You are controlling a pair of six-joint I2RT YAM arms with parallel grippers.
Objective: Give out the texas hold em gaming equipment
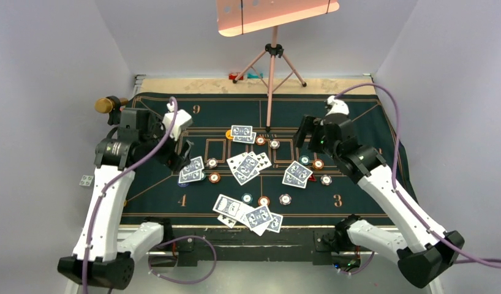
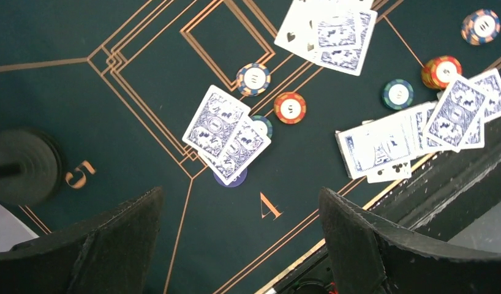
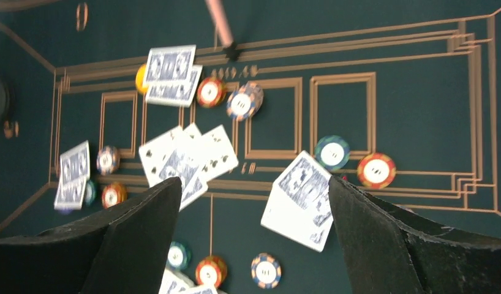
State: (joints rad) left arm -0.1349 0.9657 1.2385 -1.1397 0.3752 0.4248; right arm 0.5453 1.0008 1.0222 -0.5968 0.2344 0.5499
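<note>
Blue-backed cards lie in several small heaps on the green mat: a pair on a yellow disc, a middle fan, a left pair over a blue disc, a right pair and a near heap. Round chips are scattered between them, among them a teal one and an orange one. My left gripper hangs open above the "4", holding nothing. My right gripper is open and empty above the right pair.
A tripod stand rests a foot on the mat's far middle, under a pink board. A brass-coloured knob sits off the mat's far left corner, and a small white tile lies left of the mat.
</note>
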